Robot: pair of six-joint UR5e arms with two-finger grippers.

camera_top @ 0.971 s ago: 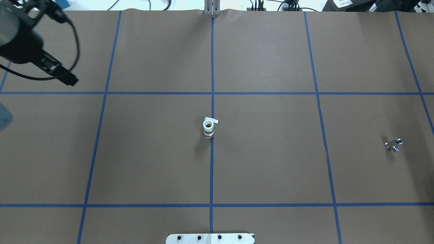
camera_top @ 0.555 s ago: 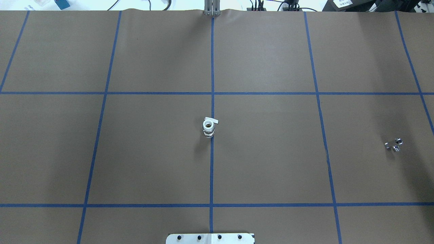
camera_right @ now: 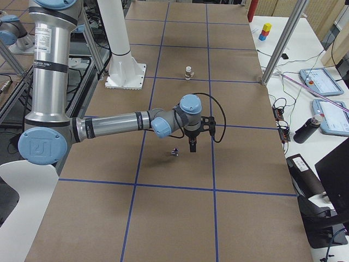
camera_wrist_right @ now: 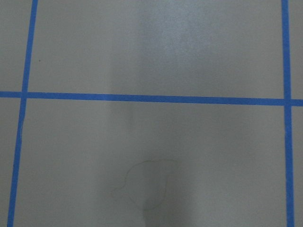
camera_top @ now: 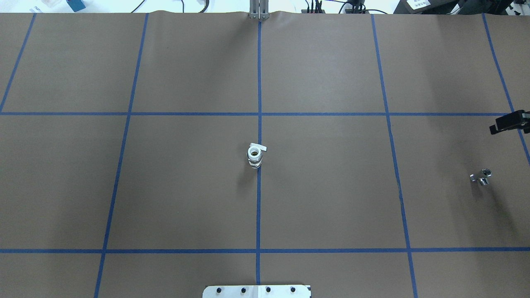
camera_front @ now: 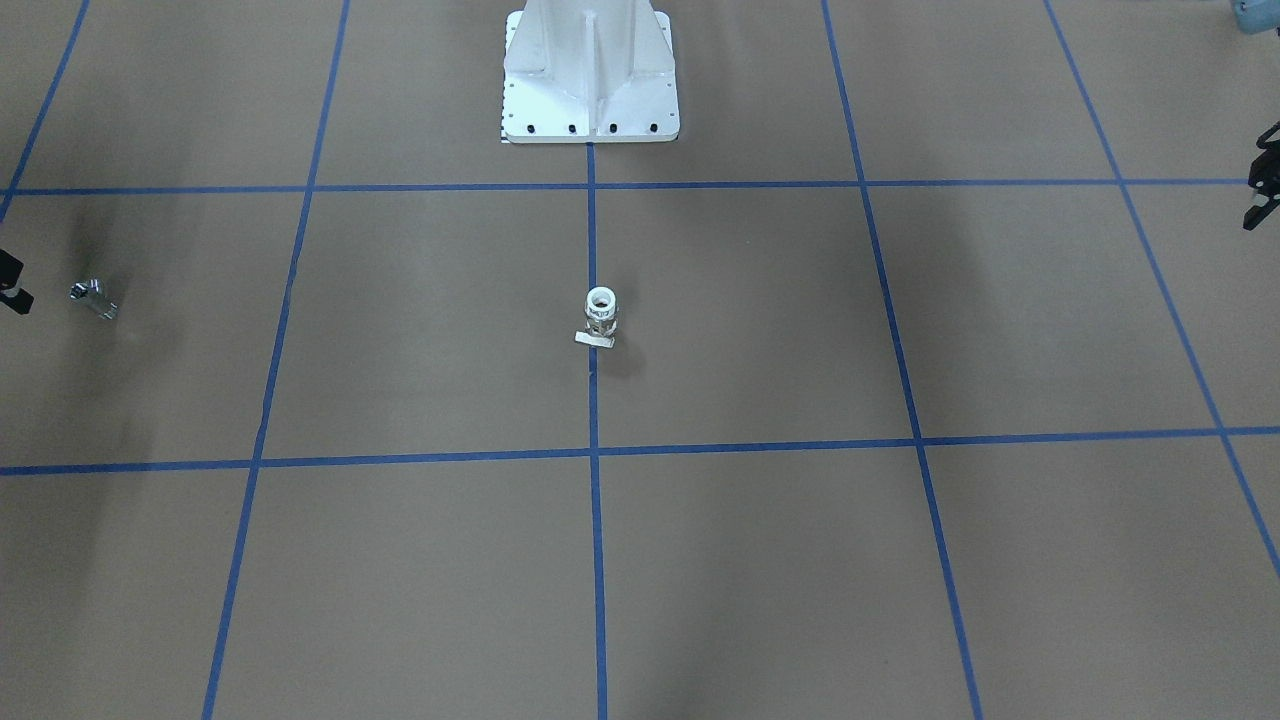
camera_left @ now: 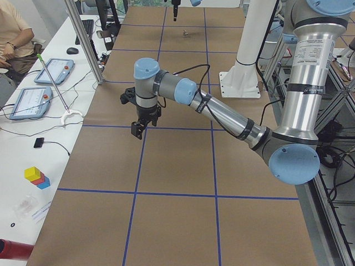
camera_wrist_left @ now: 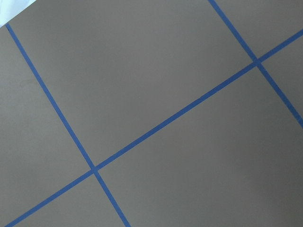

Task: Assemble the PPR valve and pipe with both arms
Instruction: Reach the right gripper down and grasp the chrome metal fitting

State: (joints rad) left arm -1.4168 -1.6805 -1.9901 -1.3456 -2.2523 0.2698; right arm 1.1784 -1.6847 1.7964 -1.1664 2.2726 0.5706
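Note:
A white PPR valve (camera_top: 255,156) with a small flat handle stands upright on the centre blue line; it also shows in the front view (camera_front: 600,315) and the right view (camera_right: 188,72). A small shiny metal fitting (camera_top: 480,176) lies at the table's right side, also seen in the front view (camera_front: 94,297) and the right view (camera_right: 175,152). My right gripper (camera_right: 192,146) hangs just beyond the fitting, apart from it; only a black edge shows overhead (camera_top: 508,123). My left gripper (camera_left: 138,127) hangs over bare table far left. It is open; I cannot tell whether the right one is.
The white bolted pedestal base (camera_front: 590,75) stands at the robot's side of the table. Brown paper with blue tape lines (camera_top: 259,82) covers the table. Tablets and cables lie on side benches (camera_left: 50,72).
My left arm has withdrawn out of the overhead view at the top left. My right gripper has come into that view at its right edge. The valve and fitting have stayed put.

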